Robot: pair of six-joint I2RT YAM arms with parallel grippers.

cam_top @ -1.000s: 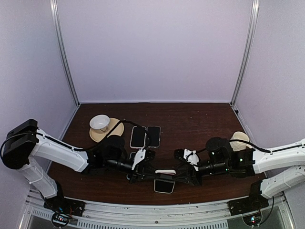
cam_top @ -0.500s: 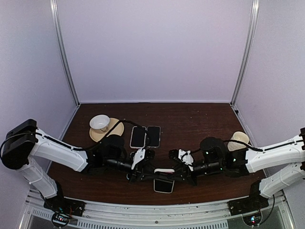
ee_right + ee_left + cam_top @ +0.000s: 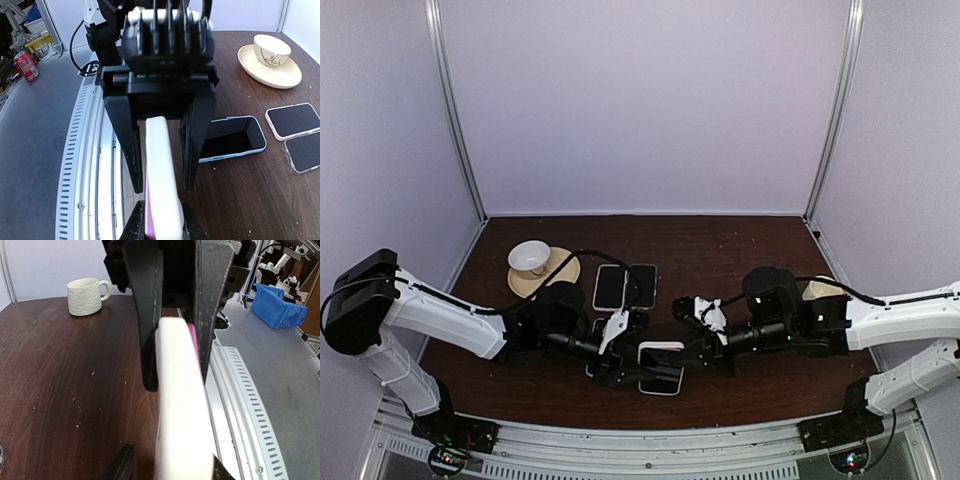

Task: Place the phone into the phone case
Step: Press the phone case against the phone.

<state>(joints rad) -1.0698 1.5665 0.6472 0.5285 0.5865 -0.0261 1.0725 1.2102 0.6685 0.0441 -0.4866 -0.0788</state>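
A white phone (image 3: 660,348) with a pink edge is held on its edge between both grippers, well above the table. My right gripper (image 3: 688,352) is shut on it; its fingers press both faces in the right wrist view (image 3: 163,225). My left gripper (image 3: 632,352) is open around the other end, with a gap beside one finger (image 3: 125,465). The phone also shows in the left wrist view (image 3: 180,405). The light-blue phone case (image 3: 232,137) lies open side up on the table, left of the phone in the top view (image 3: 660,383).
Two flat dark phones or cases (image 3: 610,287) (image 3: 642,285) lie behind the grippers. A cup on a saucer (image 3: 532,258) stands at the back left. A cream mug (image 3: 823,290) stands at the right. The metal table rail (image 3: 90,165) runs along the near edge.
My right arm has moved left up to the phone and now grips it. The phone has shifted slightly away from the near edge. The left arm has barely moved.
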